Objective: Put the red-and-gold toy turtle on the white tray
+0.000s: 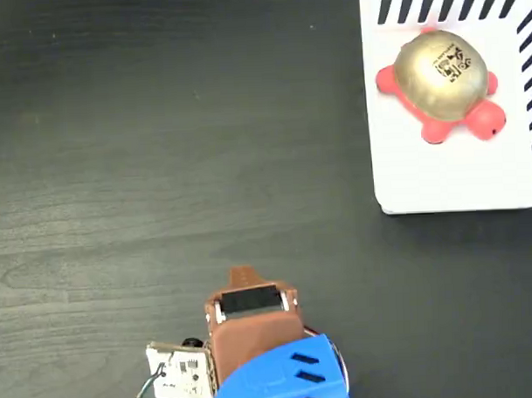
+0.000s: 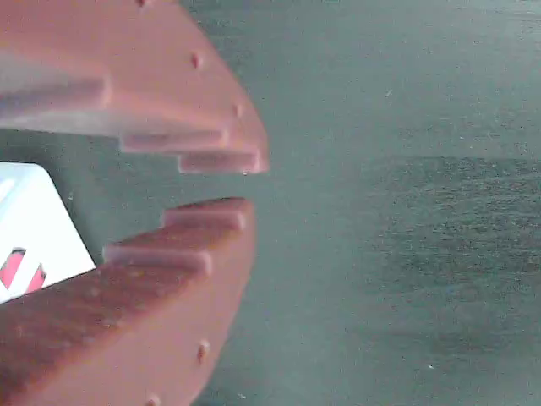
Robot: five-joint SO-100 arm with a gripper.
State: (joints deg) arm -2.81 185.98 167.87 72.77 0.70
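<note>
The small red-and-gold toy turtle (image 1: 441, 86), shiny domed gold shell with a black printed mark and coral-red feet and head, sits squarely on the large flat white tray (image 1: 440, 180) with black diagonal stripes along its edges, up at two o'clock in the fixed view. Its head points toward four o'clock, and it stands upright, shell up, well inside the tray's border. By the look of things, the placing is done.

Down at six o'clock, the brown-fingered end effector (image 1: 243, 275) on its blue-shelled arm sits low over the dark wood-grain table (image 1: 160, 168), well apart from the tray. In the wrist view the stepped brown fingers (image 2: 207, 156) are nearly together at the tips, a narrow gap between them, nothing in that gap but bare table. A corner of the white tray peeks in at nine o'clock there.

On handling: that turtle looks light and soft, likely to give under pressure, and the glossy dome could be slippery. If it needed lifting again, I'd judge the best hold is low across the sides of the shell, where the red body offers purchase, squeezing gently.
</note>
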